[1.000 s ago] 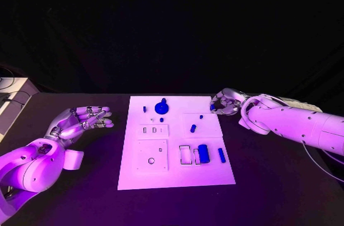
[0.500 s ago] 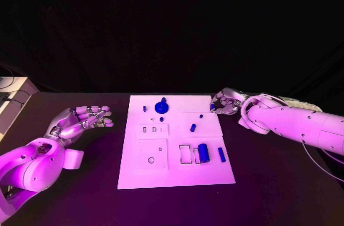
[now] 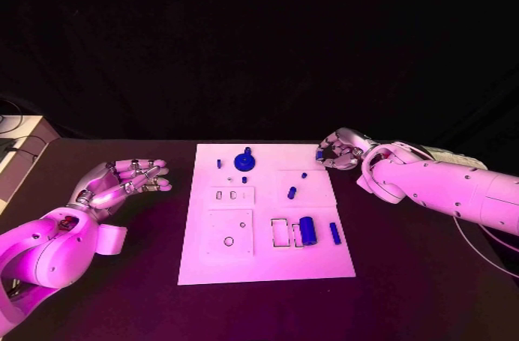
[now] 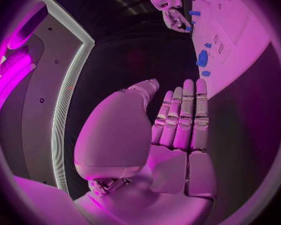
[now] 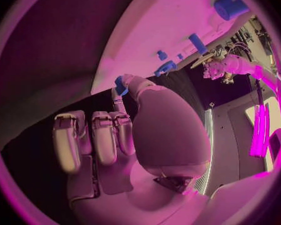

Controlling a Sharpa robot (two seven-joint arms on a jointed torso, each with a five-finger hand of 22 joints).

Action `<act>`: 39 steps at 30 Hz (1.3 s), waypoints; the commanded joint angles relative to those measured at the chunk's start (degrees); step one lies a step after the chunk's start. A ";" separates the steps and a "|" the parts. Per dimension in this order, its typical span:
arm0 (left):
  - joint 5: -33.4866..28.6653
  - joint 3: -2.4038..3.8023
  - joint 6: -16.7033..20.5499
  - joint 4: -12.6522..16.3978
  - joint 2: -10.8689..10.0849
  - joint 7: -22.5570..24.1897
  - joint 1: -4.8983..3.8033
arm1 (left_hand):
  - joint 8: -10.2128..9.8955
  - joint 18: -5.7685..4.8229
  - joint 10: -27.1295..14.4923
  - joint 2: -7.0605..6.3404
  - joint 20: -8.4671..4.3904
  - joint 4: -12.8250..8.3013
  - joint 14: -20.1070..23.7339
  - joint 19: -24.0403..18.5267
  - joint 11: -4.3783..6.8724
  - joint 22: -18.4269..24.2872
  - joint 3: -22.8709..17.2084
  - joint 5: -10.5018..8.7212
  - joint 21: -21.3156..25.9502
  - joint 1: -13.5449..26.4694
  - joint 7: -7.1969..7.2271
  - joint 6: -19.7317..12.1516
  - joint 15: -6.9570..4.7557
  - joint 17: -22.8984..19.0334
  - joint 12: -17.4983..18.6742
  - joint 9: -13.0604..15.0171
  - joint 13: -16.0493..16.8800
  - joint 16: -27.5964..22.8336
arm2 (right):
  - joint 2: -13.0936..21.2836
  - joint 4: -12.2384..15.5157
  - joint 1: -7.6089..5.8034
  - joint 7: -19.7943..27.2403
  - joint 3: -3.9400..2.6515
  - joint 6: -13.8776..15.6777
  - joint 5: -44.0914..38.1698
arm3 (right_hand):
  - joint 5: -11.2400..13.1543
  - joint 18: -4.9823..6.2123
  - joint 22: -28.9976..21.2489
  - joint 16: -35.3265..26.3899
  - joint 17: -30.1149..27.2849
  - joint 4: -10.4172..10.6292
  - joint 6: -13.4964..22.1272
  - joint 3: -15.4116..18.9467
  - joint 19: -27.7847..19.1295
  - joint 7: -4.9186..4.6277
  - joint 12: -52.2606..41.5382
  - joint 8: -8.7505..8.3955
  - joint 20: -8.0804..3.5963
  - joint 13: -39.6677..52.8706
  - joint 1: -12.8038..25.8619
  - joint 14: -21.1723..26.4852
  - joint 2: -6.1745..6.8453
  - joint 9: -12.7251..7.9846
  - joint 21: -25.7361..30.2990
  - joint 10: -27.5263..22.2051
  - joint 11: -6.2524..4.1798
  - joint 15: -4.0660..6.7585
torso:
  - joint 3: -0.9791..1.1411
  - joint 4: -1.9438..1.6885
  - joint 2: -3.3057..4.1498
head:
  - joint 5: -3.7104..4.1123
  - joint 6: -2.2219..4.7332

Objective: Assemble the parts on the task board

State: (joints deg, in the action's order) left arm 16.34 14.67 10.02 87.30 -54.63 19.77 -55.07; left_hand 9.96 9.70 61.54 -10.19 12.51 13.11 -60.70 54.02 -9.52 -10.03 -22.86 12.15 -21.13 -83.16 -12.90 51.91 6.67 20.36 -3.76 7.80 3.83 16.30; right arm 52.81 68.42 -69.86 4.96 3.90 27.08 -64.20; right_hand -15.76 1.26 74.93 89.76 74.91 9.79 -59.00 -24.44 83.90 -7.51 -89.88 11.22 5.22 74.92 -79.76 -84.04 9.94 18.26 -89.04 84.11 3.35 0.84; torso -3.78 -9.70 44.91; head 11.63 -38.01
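The white task board [image 3: 265, 262] lies in the middle of the table. A round blue part [image 3: 244, 161] stands near its far edge, with small blue pieces around it. A blue cylinder [image 3: 307, 230] and a thin blue bar [image 3: 334, 234] lie on the near right of the board. My right hand [image 3: 340, 152] hovers at the board's far right corner, fingers curled. In the right wrist view its thumb and a finger pinch a small blue part [image 5: 120, 85]. My left hand [image 3: 124, 180] is off the board's left side, holding nothing, its fingers partly curled.
A pale box [image 3: 19, 142] stands at the table's far left edge. Black table surface [image 3: 421, 281] surrounds the board on all sides. White recessed blocks [image 3: 232, 197] sit on the board's left half.
My right hand has lifted slightly toward the far side with the small blue part. The left hand has barely moved.
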 commanded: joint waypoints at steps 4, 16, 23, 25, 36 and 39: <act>0.02 0.07 -0.75 0.16 -0.02 0.52 0.01 | -0.31 0.51 0.05 -0.44 -0.07 -0.06 0.45 -0.60 -0.13 -0.13 -0.25 -0.23 -0.41 0.25 -0.13 0.06 -0.09 0.20 0.13 -0.02 -0.03 -0.22 | 0.79 4.54 -0.93 -5.24 -0.34 5.77 -0.99 | 0.67 -1.20 14.85 0.24 15.09 -0.55 -0.14 -0.36 5.98 0.06 -0.12 0.51 -0.47 15.08 -0.26 -5.96 -0.37 0.20 -0.75 5.89 -0.41 0.40 | -0.07 0.28 -0.16 | -0.05 0.12; -0.01 0.07 -0.92 -0.20 0.67 0.37 0.01 | -0.31 0.49 0.05 -0.45 -0.06 -0.06 0.47 -0.64 -0.13 -0.13 -0.25 -0.24 -0.40 0.26 -0.13 0.06 -0.08 0.21 0.13 -0.02 -0.03 -0.23 | -3.05 17.67 -2.06 -21.00 0.54 3.50 -10.29 | 2.90 -1.21 14.88 0.24 15.09 -1.95 -0.26 -1.64 5.99 0.19 -0.12 1.20 -0.63 15.08 -0.71 -5.96 -0.27 0.58 -0.78 5.89 -0.54 0.56 | -0.31 0.61 -0.58 | -1.38 -0.36; -0.02 0.06 -1.10 -0.71 1.59 0.25 0.03 | -0.31 0.49 0.05 -0.45 -0.06 -0.06 0.47 -0.64 -0.13 -0.13 -0.25 -0.24 -0.40 0.26 -0.13 0.06 -0.08 0.21 0.13 -0.02 -0.03 -0.23 | -6.83 22.28 -0.94 -28.26 1.21 2.16 -15.27 | 2.76 -1.15 14.68 0.24 15.09 -1.95 -0.22 -1.75 5.88 0.18 -0.12 1.22 -0.64 15.08 -0.57 -5.96 -0.24 0.59 -0.57 5.89 -0.55 0.55 | -0.40 0.53 -0.60 | -1.82 -0.56; -0.02 0.06 -1.08 -0.79 1.68 0.21 0.04 | -0.31 0.49 0.05 -0.45 -0.06 -0.06 0.47 -0.64 -0.13 -0.13 -0.25 -0.24 -0.40 0.26 -0.13 0.06 -0.08 0.21 0.13 -0.02 -0.03 -0.23 | -7.69 23.26 -0.61 -29.76 1.29 1.91 -16.72 | 2.52 -1.14 14.64 0.24 15.09 -1.82 -0.07 -1.81 5.87 0.14 -0.12 1.23 -0.63 15.08 -0.08 -5.96 -0.02 0.60 -0.54 5.89 -0.52 0.52 | -0.40 0.60 -0.54 | -1.91 -0.52; 0.04 0.06 -1.06 -0.97 1.92 0.08 0.06 | -0.31 0.45 0.08 -0.43 0.00 -0.10 0.63 -0.90 -0.13 -0.14 -0.33 -0.22 -0.39 0.32 -0.11 0.11 -0.03 0.28 0.10 -0.02 -0.02 -0.33 | -11.40 25.07 1.07 -34.80 1.69 0.00 -21.94 | 2.23 -1.10 14.50 0.24 15.09 -1.56 0.06 -1.72 5.79 0.13 -0.12 1.33 -0.60 15.08 0.89 -5.96 0.60 0.64 -0.40 5.89 -0.50 0.48 | -0.18 0.62 -0.47 | -2.46 -0.84; 0.05 0.06 -1.09 -0.97 1.95 0.06 0.06 | -0.31 0.44 0.10 -0.44 0.02 -0.11 0.71 -1.00 -0.13 -0.14 -0.36 -0.21 -0.38 0.36 -0.11 0.13 -0.01 0.31 0.10 -0.01 -0.02 -0.38 | -12.19 24.88 1.49 -35.66 1.75 -0.28 -22.63 | 2.21 -1.08 14.44 0.24 15.09 -1.51 0.05 -1.72 5.76 0.14 -0.12 1.37 -0.60 15.08 1.05 -5.96 0.65 0.65 -0.34 5.89 -0.51 0.48 | -0.18 0.52 -0.51 | -2.41 -0.99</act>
State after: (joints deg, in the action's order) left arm 16.34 14.68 9.90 86.25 -52.81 19.56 -55.01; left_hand 9.96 9.71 61.54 -10.19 12.60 13.11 -60.29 53.52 -9.52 -10.09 -22.86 12.15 -21.35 -83.16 -12.90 51.91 6.66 20.57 -3.76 7.80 3.82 16.30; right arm 40.87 93.37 -68.53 -27.73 5.64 28.59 -83.59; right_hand -13.44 0.38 74.91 89.76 74.91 8.12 -58.86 -26.12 84.11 -7.39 -89.87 12.57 5.03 74.93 -79.23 -83.84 10.51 18.36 -89.70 83.90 3.16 1.03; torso -4.00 -9.10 44.41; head 9.23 -38.88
